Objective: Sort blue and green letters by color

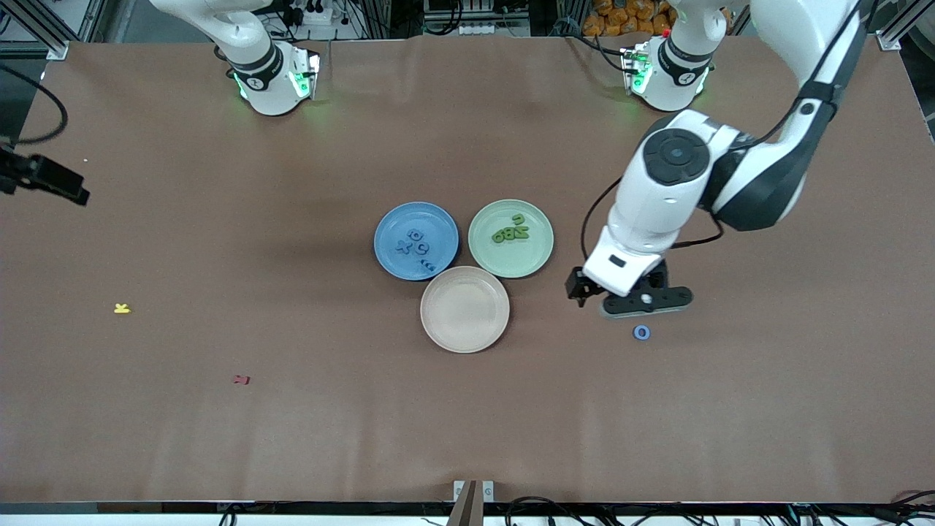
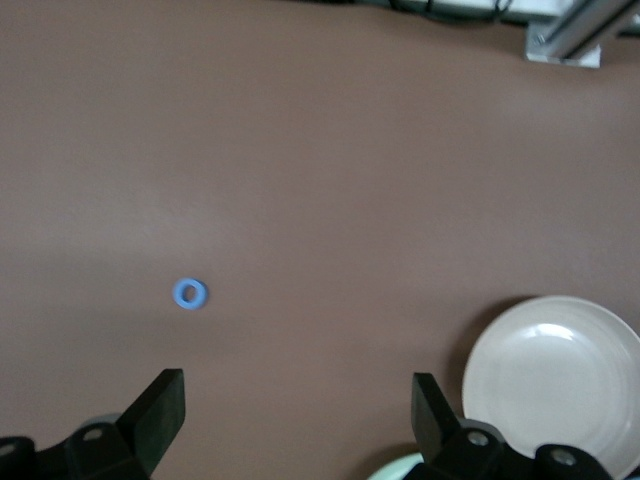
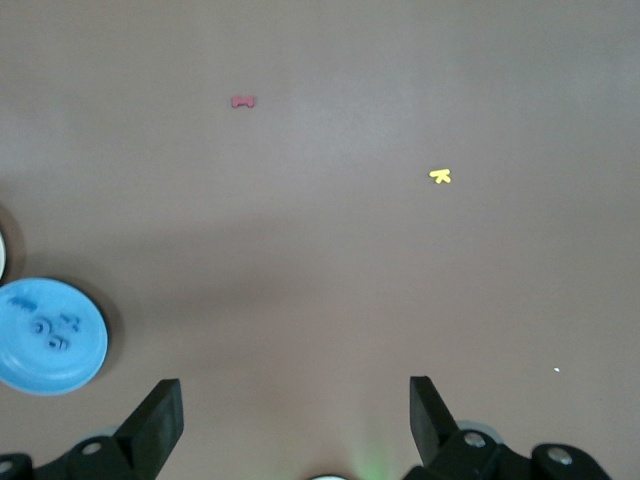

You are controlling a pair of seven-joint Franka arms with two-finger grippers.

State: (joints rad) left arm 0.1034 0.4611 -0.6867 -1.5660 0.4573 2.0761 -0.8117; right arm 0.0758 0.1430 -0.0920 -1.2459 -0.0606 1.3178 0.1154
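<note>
Three plates sit together mid-table, and I take the beige plate (image 1: 464, 308), the one nearest the front camera, as my marker. It holds nothing.

Touching it, farther from the front camera and toward the right arm's end, is the blue plate (image 1: 416, 239). The blue letters (image 1: 414, 246) lie in it, four small pieces clustered near its middle and its nearer rim.

Also touching the beige plate, farther from the camera and toward the left arm's end, is the green plate (image 1: 510, 237). The green letters (image 1: 510, 232) lie in it, three in a row with one more just above them toward the robots' bases.

One piece is out on the bare table: a blue O (image 1: 642, 332), a small ring lying flat. It lies toward the left arm's end from the beige plate, well apart from it and slightly nearer the camera.

The left gripper (image 1: 643, 299) hangs well above the table just beside that ring, toward the bases from it. Its fingers (image 2: 157, 410) are spread wide with nothing between them, and in the left wrist view the ring lies ahead of the gap.

The right gripper (image 3: 290, 420) is moving high over the table's edge at the right arm's end, fingers wide apart and empty.

Well apart from the beige plate, toward the right arm's end, lie a yellow letter (image 1: 122, 308) and, nearer the camera, a dark red letter (image 1: 241, 379).
</note>
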